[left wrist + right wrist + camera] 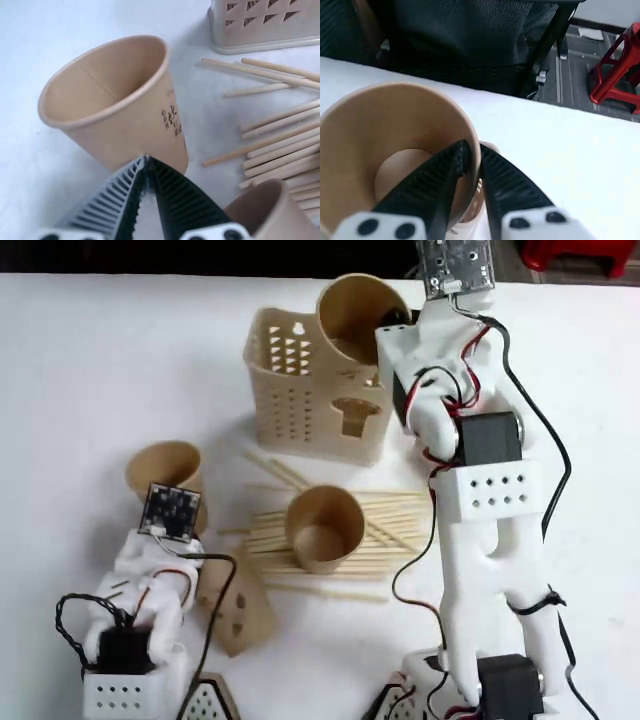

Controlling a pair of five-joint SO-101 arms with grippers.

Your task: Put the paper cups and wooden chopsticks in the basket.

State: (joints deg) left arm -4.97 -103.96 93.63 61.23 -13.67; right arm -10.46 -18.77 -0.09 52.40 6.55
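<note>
One cup (352, 312) pinched in right tool (472, 150), above basket (310, 390).

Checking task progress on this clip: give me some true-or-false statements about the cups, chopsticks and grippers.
1. The right gripper pinches the held cup by its rim at the basket. True.
2. The chopsticks are in the basket. False: they lie on the table.
3. The middle cup stands on the chopsticks. True.
4. The left gripper holds the left cup. False: it is shut on nothing, beside that cup.
</note>
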